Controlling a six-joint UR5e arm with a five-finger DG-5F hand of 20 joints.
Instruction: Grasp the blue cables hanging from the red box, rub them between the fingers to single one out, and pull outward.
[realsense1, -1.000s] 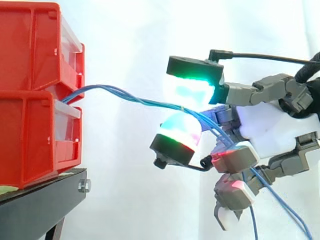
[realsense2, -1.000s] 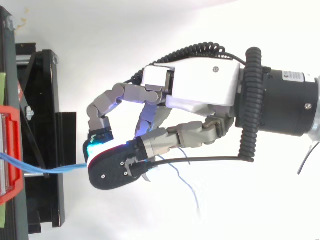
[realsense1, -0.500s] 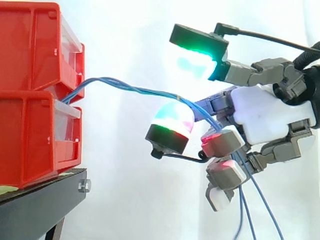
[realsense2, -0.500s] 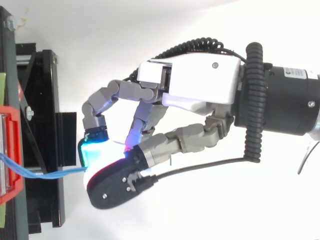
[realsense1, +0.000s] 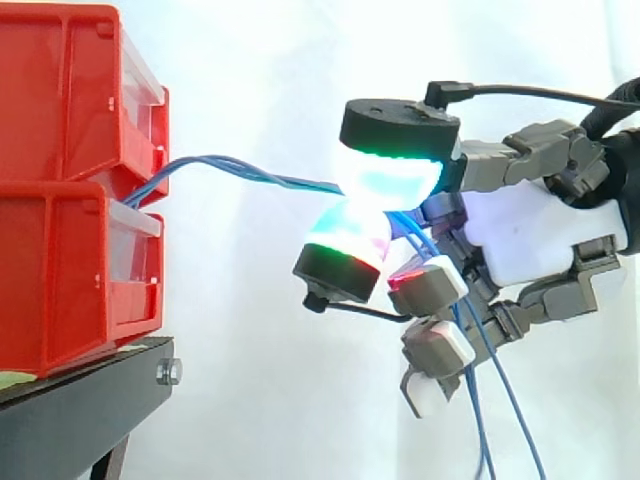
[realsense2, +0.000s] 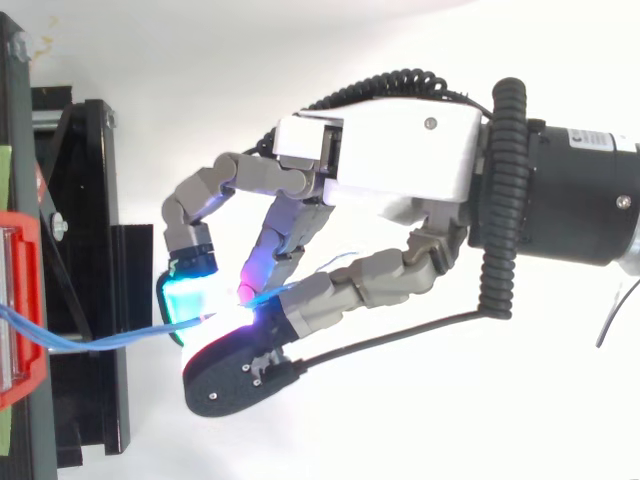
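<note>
Fingertips meet in a pinch. In the side view a cyan-and-green pad presses down from 12 o'clock and a green-and-red pad pushes up from 6 o'clock. The blue cables are squeezed between them where the two pads touch. The other fingers are curled at 5 o'clock of that pinch, their pads glowing red. The cables pass close by these fingers, but I cannot tell whether the fingers touch them. Beyond the pinch the strands run along the front of the hand and hang loose toward 6 o'clock, leaving the bottom edge.

From the pinch toward 9 o'clock the cables rise in a shallow arch, held clear of everything. They then dip into the gap between the two stacked red bins, at the lip of the lower one. The bins rest on the black stand, with the white curtain behind.

In the top view the cables come in from the 9 o'clock edge, cross over the stand and reach the cyan pad, with a thin strand showing again beyond the pinch. The palm lies at 2 o'clock of the pinch, with the arm at 3 o'clock.
</note>
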